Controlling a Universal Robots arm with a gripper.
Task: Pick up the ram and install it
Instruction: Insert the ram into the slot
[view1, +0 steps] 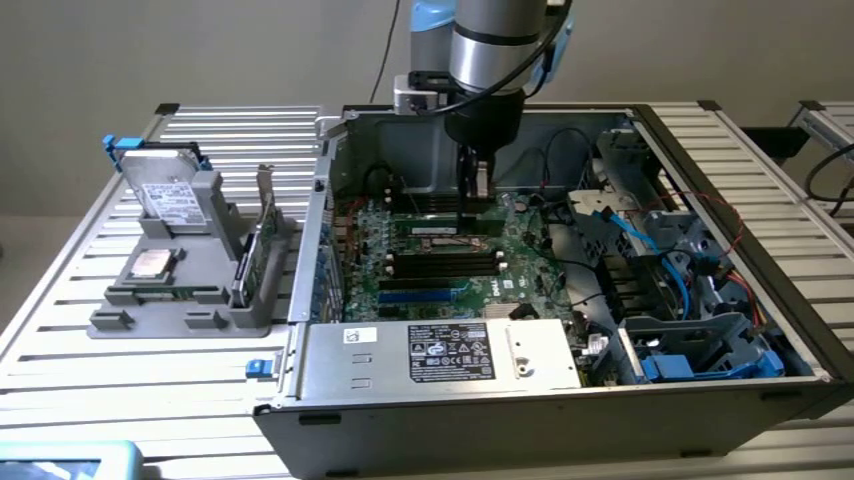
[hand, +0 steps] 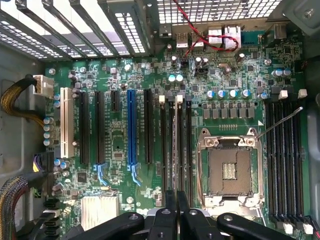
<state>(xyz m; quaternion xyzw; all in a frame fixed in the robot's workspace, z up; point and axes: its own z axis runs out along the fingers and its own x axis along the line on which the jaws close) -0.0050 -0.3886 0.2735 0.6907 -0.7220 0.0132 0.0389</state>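
Observation:
In the exterior view my gripper reaches straight down into the open computer case, over the memory slots on the near side of the CPU socket. In the wrist view its two black fingers are pressed together on the ram. The ram shows edge-on as a thin grey strip lying along one of the black slots beside the CPU socket. A white slot clip sits at its far end. I cannot tell whether the ram is seated in the slot or just above it.
A second bank of black memory slots lies on the other side of the socket. Expansion slots and a heatsink flank the ram slots. The power supply and blue cables crowd the case. Outside it, a grey holder carries a green card.

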